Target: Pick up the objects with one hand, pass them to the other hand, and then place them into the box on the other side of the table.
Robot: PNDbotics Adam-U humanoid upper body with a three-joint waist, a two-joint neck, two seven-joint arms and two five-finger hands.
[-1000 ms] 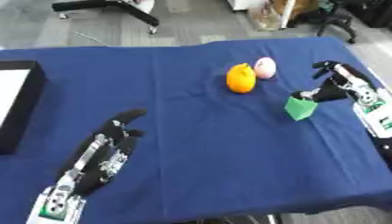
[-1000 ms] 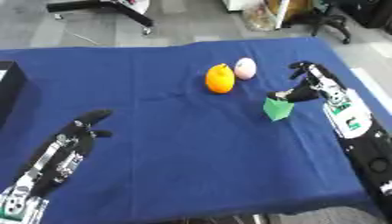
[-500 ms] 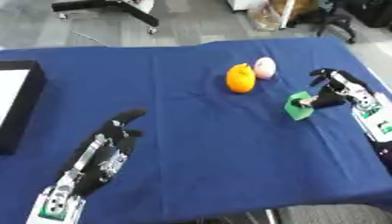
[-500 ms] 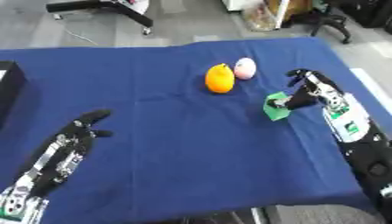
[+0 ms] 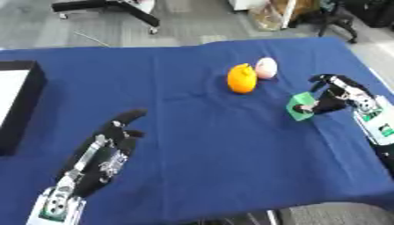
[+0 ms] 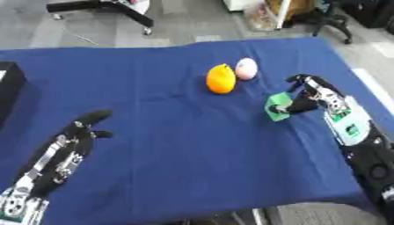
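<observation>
The right hand (image 5: 338,94) is reaching around the green block (image 5: 301,106), not yet gripping it, at the table's right side; the left hand (image 5: 104,154) is held open, lower left. Risk: the pinch may land on one edge; the block may tip or slip during lifting, missing the handover toward the box (image 5: 14,107).

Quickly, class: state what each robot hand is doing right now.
Left hand: open, held above the blue cloth, holding nothing.
Right hand: reaching round the green block, fingers not yet closed on it.
</observation>
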